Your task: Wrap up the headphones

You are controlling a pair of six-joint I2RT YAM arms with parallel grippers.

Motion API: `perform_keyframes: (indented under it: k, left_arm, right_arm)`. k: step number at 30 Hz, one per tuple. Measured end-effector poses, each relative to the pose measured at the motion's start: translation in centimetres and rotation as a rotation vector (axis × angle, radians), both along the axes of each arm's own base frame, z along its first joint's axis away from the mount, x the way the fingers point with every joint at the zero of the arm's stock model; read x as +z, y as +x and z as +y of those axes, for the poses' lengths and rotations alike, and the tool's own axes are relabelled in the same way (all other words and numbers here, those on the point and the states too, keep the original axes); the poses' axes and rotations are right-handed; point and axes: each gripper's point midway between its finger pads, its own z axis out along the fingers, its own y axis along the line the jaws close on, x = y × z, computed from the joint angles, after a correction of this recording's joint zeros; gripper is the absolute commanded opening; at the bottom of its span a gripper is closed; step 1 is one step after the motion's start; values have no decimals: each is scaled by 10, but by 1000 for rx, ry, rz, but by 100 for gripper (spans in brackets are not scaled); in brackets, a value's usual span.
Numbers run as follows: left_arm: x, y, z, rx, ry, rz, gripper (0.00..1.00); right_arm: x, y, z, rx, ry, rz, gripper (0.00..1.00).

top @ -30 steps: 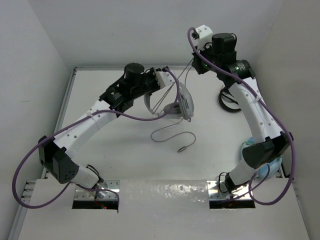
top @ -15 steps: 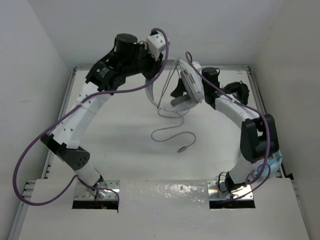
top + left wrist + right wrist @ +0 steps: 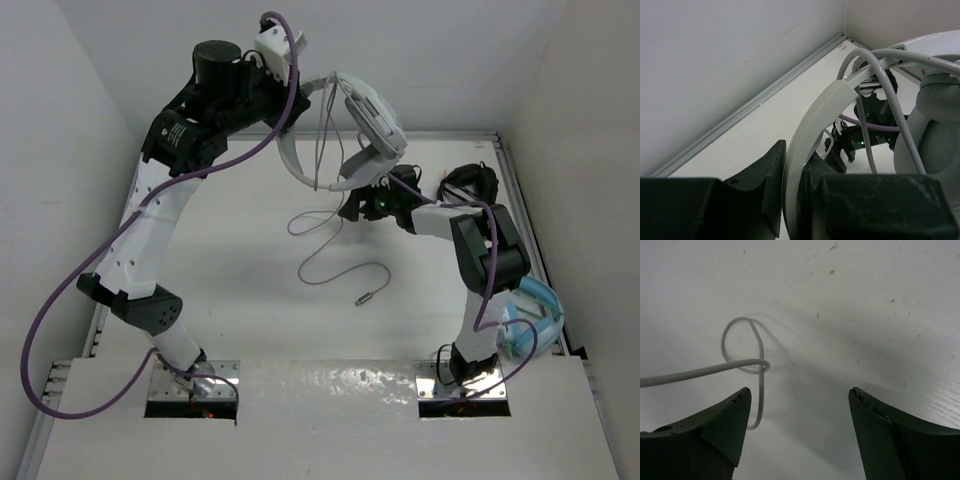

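The white headphones [image 3: 372,118] hang high near the back wall, and my left gripper [image 3: 290,108] is shut on their headband [image 3: 810,130]. One grey earcup [image 3: 935,130] fills the right of the left wrist view. Turns of the thin grey cable [image 3: 890,95] lie over the headband. The rest drops to the table in loose loops [image 3: 330,255] and ends in a plug [image 3: 365,297]. My right gripper [image 3: 352,208] is low over the table beneath the headphones. It is open and holds nothing, with a small cable loop [image 3: 742,347] just ahead of its left finger [image 3: 725,425].
Black headphones [image 3: 470,185] lie at the back right of the table. Light blue headphones [image 3: 530,315] sit by the right arm's base. White walls close in the back and both sides, and the left arm reaches close to the back wall.
The left arm has lifted the headphones up and back to the left. The right gripper has opened and swung down from high at the back to just above the table.
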Motion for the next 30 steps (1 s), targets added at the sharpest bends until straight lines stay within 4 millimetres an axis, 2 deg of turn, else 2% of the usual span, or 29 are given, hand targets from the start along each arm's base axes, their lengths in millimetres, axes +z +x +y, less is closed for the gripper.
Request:
perform_keyframes:
  k: [4,10,13,14,16,19,21,24,26,30]
  left_arm:
    - [7,3,4,21,-20,-5,0]
    - [11,7,6,44,-45,-2,0]
    - [10,10,10,60,-58,12,0]
    - [10,11,12,68,-64,16,0]
    - [10,17,19,97,-90,37,0]
    - [10,30,39,169,-142,70,0]
    - [8,43,60,253,-162,80,0]
    - [9,65,96,394,-165,51,0]
    - [9,81,121,485,-166,29,0]
    - [5,112,154,598,-172,-5,0]
  right_arm:
    - [-5,4,8,-18,20,0,77]
    - [18,16,48,-9,88,-92,72]
    - [17,28,67,-30,114,-106,42]
    - [15,34,71,-44,123,-106,18]
    - [7,42,76,-74,139,-89,0]
    - [-3,43,77,-98,146,-58,0]
    - [-3,40,79,-89,137,-65,0]
    - [1,12,87,-35,104,-81,0]
    - [9,-28,100,46,85,-92,0]
    - [30,-85,124,195,83,-135,0]
